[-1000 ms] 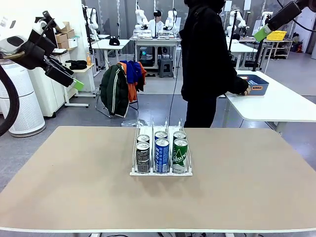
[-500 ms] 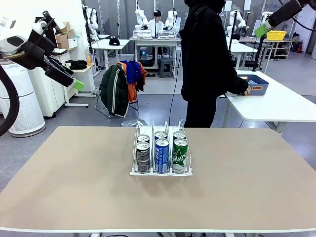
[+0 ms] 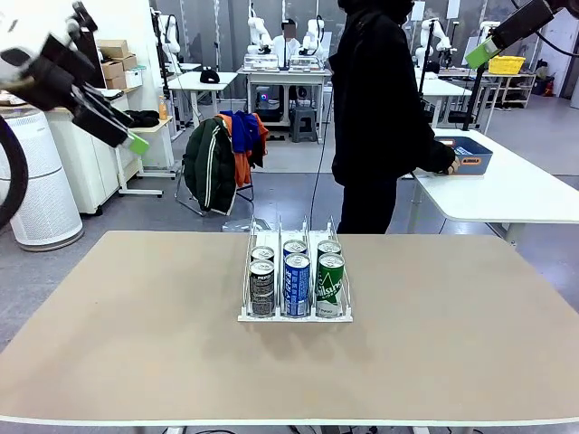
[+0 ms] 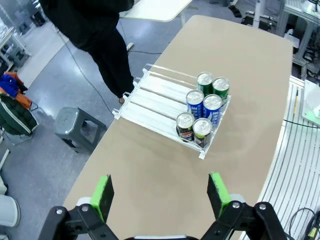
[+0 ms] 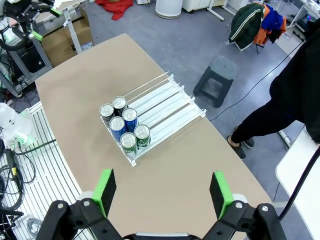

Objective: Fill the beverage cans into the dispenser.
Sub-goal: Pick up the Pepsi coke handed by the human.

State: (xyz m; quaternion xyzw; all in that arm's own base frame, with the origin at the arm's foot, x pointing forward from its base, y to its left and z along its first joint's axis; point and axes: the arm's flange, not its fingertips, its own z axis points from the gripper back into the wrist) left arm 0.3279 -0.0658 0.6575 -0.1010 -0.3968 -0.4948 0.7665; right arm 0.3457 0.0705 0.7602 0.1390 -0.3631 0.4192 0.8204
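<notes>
Tan table (image 3: 136, 325), six beverage cans (image 3: 297, 280) in dispenser (image 3: 296, 317), left fingers (image 4: 102, 192) wide, right fingers (image 5: 104, 186) wide

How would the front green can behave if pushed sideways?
The front green can is tall and slim, so it would probably tip rather than slide. The dispenser flanks it with a narrow lane that would likely catch it. Its glossy wall looks slippery.

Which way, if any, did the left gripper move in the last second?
Yes. The left gripper has risen slightly and shifted left, judged against the cardboard boxes behind it, which are now more exposed.
</notes>
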